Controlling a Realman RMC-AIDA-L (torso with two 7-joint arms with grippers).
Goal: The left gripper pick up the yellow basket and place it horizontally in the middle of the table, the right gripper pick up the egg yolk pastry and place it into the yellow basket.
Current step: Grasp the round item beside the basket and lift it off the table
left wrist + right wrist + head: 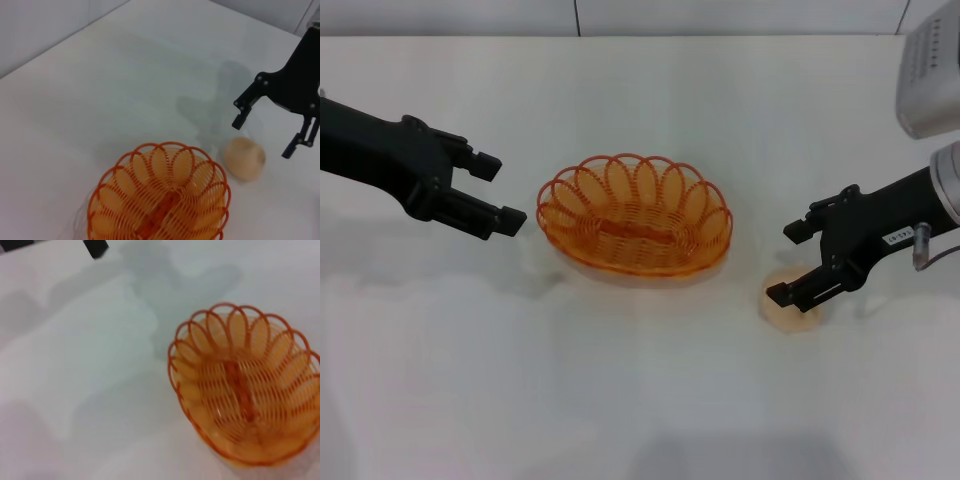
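The yellow basket (pixel 634 215) lies flat and empty in the middle of the white table (pixel 640 400); it also shows in the left wrist view (pixel 160 197) and the right wrist view (pixel 245 382). My left gripper (pixel 498 192) is open and empty, just left of the basket and apart from it. The egg yolk pastry (pixel 792 308) rests on the table right of the basket, also seen in the left wrist view (pixel 244 158). My right gripper (pixel 791 262) is open, hovering over the pastry with its fingers (pixel 239 120) apart, not closed on it.
A grey part of my right arm shows at the far right. A wall runs along the back edge of the table.
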